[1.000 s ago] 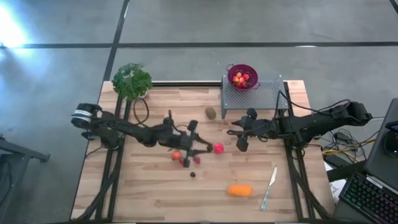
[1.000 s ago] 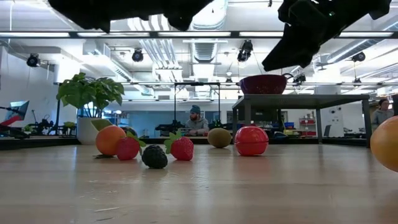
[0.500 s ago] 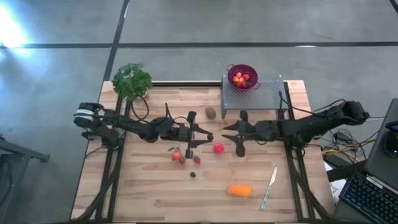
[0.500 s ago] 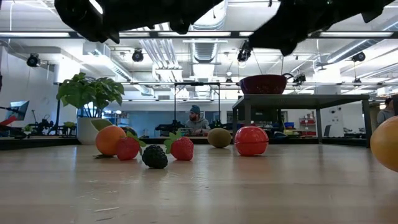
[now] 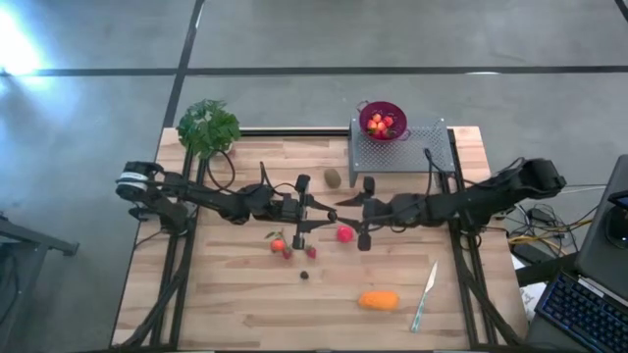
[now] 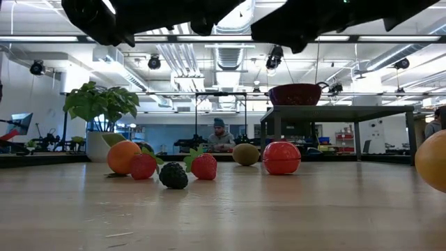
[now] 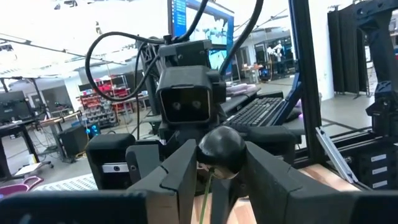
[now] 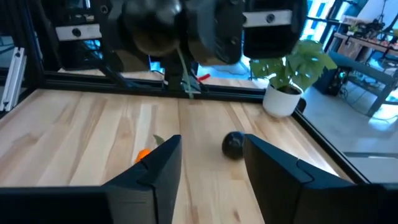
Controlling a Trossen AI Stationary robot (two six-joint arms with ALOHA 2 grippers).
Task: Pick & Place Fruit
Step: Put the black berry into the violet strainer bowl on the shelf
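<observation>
Dark plum, red strawberries, brown kiwi, magenta bowl.

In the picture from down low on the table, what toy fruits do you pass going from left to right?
Orange ball → strawberry → dark berry → second strawberry → kiwi → red ball → large orange piece at the right edge.

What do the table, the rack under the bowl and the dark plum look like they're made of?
Table: pale wood, matte, visible plank grain. Rack: grey metal mesh, likely perforated steel. Plum, gripped by the left gripper: smooth, slightly glossy, probably plastic.
</observation>
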